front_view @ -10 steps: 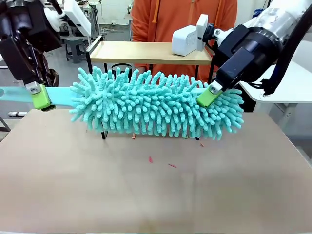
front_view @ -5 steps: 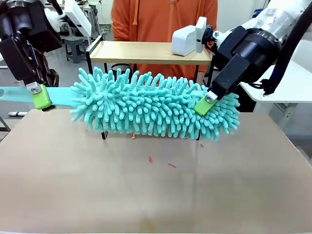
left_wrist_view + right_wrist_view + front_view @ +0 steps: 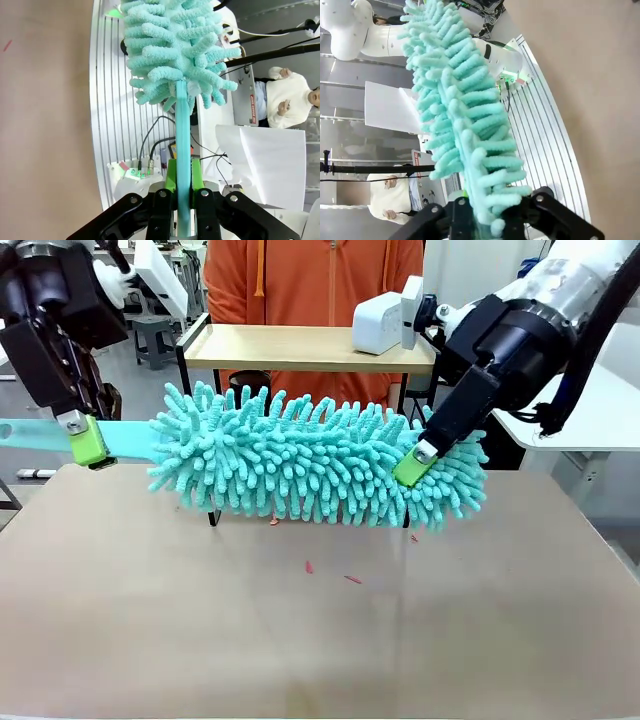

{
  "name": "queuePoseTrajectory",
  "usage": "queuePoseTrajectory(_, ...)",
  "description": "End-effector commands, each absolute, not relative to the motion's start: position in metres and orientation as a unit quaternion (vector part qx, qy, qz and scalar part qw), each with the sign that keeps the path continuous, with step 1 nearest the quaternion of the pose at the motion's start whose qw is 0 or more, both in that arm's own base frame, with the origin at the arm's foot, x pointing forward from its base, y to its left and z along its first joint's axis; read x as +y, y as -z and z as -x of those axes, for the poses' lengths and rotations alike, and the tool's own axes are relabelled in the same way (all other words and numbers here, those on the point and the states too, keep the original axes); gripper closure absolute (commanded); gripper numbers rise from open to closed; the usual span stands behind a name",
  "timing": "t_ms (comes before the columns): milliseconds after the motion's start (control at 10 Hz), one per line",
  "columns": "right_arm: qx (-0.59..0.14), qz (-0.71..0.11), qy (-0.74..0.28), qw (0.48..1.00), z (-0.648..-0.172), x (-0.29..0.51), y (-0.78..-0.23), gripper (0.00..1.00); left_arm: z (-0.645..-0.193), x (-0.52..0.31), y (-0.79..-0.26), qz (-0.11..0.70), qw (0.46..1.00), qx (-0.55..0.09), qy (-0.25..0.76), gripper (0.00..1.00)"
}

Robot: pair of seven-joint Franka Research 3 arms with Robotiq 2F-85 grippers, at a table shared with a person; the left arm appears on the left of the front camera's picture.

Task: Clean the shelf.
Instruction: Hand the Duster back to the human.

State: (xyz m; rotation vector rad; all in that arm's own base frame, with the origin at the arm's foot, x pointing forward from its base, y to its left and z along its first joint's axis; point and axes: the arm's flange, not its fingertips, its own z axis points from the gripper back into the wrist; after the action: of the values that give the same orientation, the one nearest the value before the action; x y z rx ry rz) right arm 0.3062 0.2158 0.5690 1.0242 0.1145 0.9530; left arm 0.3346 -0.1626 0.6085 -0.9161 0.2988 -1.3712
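A fluffy teal duster (image 3: 310, 460) hangs level above the table, in front of the shelf (image 3: 290, 346). The shelf's light wooden top board and black frame show behind it; its lower tier is hidden by the duster. My left gripper (image 3: 86, 441) is shut on the duster's flat teal handle (image 3: 125, 437) at the left. In the left wrist view the handle (image 3: 183, 130) runs up from that gripper (image 3: 183, 192) to the duster head (image 3: 172, 45). My right gripper (image 3: 413, 464) is shut on the duster's right end, with the duster (image 3: 457, 105) running level to the left from the gripper (image 3: 480, 220).
A white device (image 3: 385, 320) sits on the shelf's top board at the right. A person in an orange hoodie (image 3: 310, 280) stands behind the shelf. Small red scraps (image 3: 309, 566) lie on the tan table (image 3: 320, 640). A white side table (image 3: 600, 410) stands at right.
My right gripper has shut on the duster's right end and pushed it slightly down and left. The person behind the shelf has shifted left. The left gripper has kept its hold.
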Motion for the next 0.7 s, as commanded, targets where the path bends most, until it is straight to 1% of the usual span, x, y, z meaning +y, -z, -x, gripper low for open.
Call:
queuePoseTrajectory(0, 0.055, -0.476, -0.448, 0.754, -0.311, 0.215, -0.571, 1.0, -0.334, -0.166, -0.609, 0.401, 0.676, 0.13, 0.604, 0.88)
queuePoseTrajectory(200, 0.053, -0.478, -0.449, 0.753, -0.311, 0.213, -0.57, 1.0, -0.335, -0.166, -0.609, 0.398, 0.677, 0.131, 0.605, 0.88)
queuePoseTrajectory(300, 0.053, -0.479, -0.448, 0.753, -0.31, 0.211, -0.57, 1.0, -0.335, -0.166, -0.609, 0.394, 0.684, 0.13, 0.6, 0.76)
queuePoseTrajectory(400, 0.052, -0.48, -0.445, 0.755, -0.31, 0.206, -0.57, 1.0, -0.338, -0.163, -0.611, 0.38, 0.71, 0.103, 0.584, 0.31)
queuePoseTrajectory(500, 0.055, -0.486, -0.438, 0.754, -0.31, 0.197, -0.568, 1.0, -0.339, -0.151, -0.616, 0.382, 0.728, 0.067, 0.565, 0.19)
queuePoseTrajectory(600, 0.046, -0.492, -0.424, 0.759, -0.309, 0.183, -0.567, 1.0, -0.343, -0.129, -0.62, 0.383, 0.754, 0.035, 0.533, 0.0)
